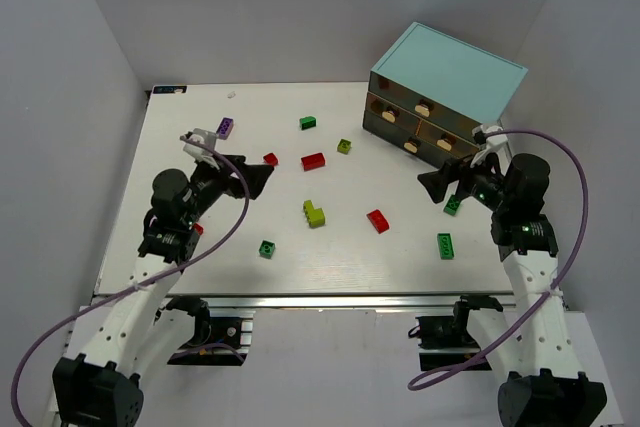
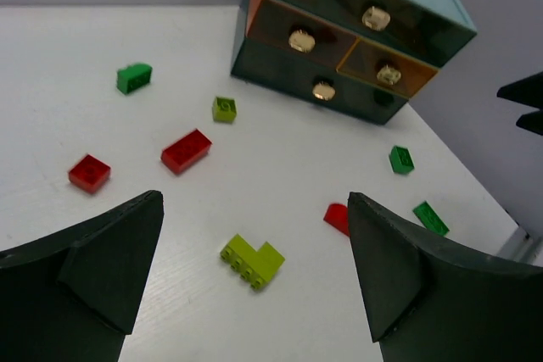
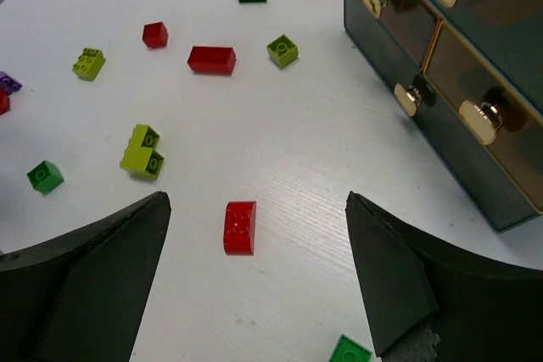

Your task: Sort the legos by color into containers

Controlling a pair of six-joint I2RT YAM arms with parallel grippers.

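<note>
In the top view, the legos (image 1: 314, 213), small studded plastic bricks in red, green, lime and purple, are scattered over the white table (image 1: 200, 257). None lies in the smoky-brown translucent drawers (image 1: 420, 125) of the boxy cabinet with the light-blue top (image 1: 450, 67) at the upper right. The drawer fronts and their tan knobs (image 1: 424, 107) are turned toward the lower left, and all drawers appear shut. No brick could be dropped in until one is pulled out. The black left gripper (image 1: 262, 177) at centre left and the black right gripper (image 1: 432, 185) at centre right are both spread wide, and nothing is held. A small dark green brick (image 1: 453, 204) lies just beside the right gripper and could be knocked aside by a careless swing. The long red brick (image 1: 313, 161) is laid with its long axis nearly left to right.

In the left wrist view, the jaws are seen wide apart and empty. The lime L-shaped piece (image 2: 253, 261) lies low in the centre between them, on its side, studs facing the lower left, with its longer limb running from upper left to lower right. If pinched across its corner, it could be twisted out of the fingers.

In the right wrist view, the jaws are likewise wide and empty. A short red brick (image 3: 239, 227) lies at lower centre between them, studs up, with its long axis nearly up and down the frame. It is tiny against the fingers, so it could be shoved along the smooth table rather than gripped if the descent is off-centre.
</note>
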